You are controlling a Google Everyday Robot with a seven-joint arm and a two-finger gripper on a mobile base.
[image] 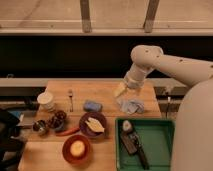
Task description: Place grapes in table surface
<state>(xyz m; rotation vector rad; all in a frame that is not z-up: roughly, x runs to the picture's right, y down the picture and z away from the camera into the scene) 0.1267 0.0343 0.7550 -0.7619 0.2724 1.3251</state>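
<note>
The grapes [56, 119], a dark reddish-purple knobbly bunch, lie at the left side of the tan wooden table surface [107, 92], just above a red-orange chili pepper [68, 132]. My gripper [121, 90] hangs from the white arm [150, 60], which reaches in from the right. It is over the back right part of the table, just above a crumpled light-blue thing [131, 105]. It is well to the right of the grapes and apart from them.
A white cup [46, 100], a fork [71, 99] and a blue block [92, 105] lie at the back. A purple plate [85, 131], an orange bowl [76, 148] and a metal cup [40, 127] are in front. A green tray [160, 145] with dark tools stands front right.
</note>
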